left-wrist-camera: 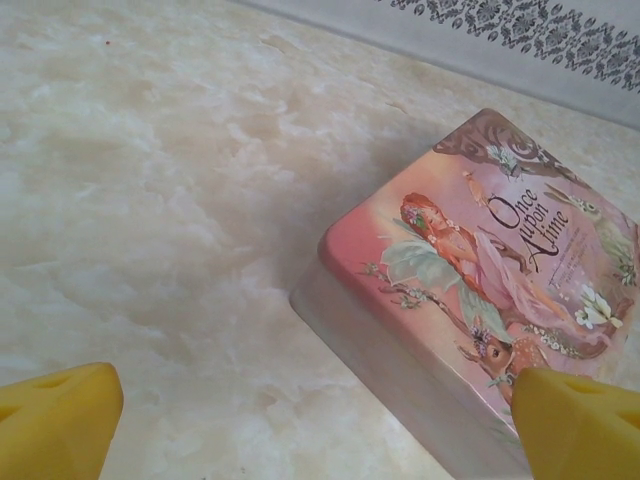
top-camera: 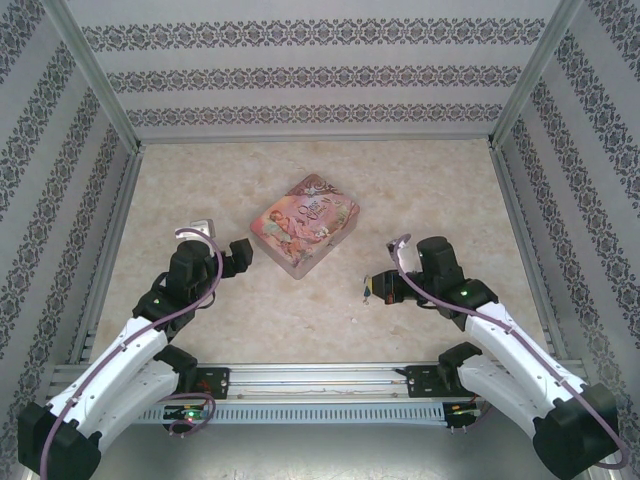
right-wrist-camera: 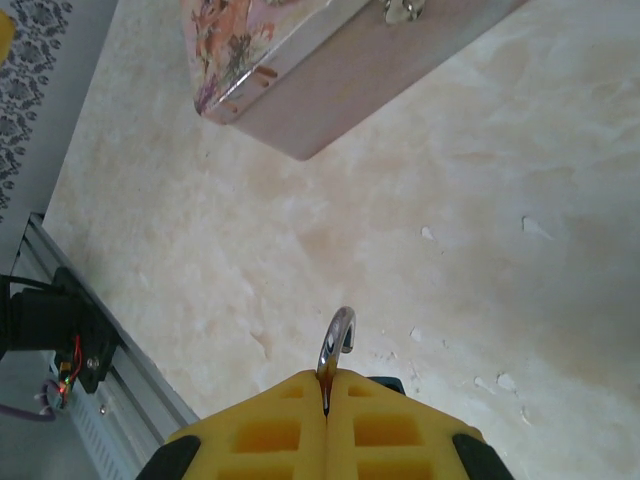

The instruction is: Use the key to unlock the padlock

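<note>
A: Where's the padlock (right-wrist-camera: 338, 338)?
B: In the right gripper (right-wrist-camera: 327, 392). Its two yellow pads (right-wrist-camera: 400, 430) are pressed flat together, clamping it. The thin silver shackle pokes out of the seam between them. The body is mostly hidden behind the pads.
A: And from above?
B: There it's a tiny blue and silver speck at that gripper's tip, over the right half of the table (top-camera: 430, 180). It is nearer than the tin (top-camera: 305, 222), to its right and apart from it. Whether it touches the table I cannot tell.
A: What about the tin?
B: It's pink with an illustrated lid, lying flat in the middle of the table and turned at an angle. The lid is down. A small silver clasp (right-wrist-camera: 404, 8) shows on the side wall facing the right gripper.
A: And the left gripper (top-camera: 240, 256)?
B: Released. Its yellow fingertips (left-wrist-camera: 56, 420) sit wide apart at the bottom corners of the left wrist view, with bare table and the tin's near corner between them. The gripper is just left of the tin, pointing at it. One fingertip overlaps the tin's edge in that view, but I cannot tell if they touch.
A: Anything else?
B: A metal rail (top-camera: 320, 378) runs along the near edge, between the two arm bases.
</note>
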Tool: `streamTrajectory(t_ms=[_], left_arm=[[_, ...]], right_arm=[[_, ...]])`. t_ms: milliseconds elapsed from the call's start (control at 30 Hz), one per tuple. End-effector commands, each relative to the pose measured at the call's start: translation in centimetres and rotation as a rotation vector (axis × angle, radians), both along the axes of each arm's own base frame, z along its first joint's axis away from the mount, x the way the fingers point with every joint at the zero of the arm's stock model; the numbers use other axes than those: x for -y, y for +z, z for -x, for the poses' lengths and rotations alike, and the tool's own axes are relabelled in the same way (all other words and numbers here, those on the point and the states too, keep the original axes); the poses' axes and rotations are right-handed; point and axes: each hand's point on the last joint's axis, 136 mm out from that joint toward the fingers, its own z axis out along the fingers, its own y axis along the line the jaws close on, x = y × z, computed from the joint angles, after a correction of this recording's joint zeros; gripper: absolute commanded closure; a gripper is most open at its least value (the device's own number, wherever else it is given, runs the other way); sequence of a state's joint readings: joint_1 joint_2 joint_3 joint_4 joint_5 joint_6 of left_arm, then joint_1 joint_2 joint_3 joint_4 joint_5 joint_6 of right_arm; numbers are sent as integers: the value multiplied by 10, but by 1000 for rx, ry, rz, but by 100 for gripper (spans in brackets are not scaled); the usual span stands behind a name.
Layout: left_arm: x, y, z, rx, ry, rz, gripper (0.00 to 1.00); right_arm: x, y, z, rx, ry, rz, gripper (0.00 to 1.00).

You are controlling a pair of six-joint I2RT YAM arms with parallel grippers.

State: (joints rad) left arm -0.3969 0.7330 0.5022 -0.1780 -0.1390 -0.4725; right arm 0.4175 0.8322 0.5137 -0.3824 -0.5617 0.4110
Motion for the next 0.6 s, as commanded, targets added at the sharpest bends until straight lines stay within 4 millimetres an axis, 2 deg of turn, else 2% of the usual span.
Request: streamTrajectory(t_ms=[0,567], left_arm=[[-5,21,-3,46,-16,-63,0],[-13,26,-8,83,30,-80,1]], right_arm=[[-2,10,2,25,22,14,100],[-15,-11,22,-92,107,35,100]])
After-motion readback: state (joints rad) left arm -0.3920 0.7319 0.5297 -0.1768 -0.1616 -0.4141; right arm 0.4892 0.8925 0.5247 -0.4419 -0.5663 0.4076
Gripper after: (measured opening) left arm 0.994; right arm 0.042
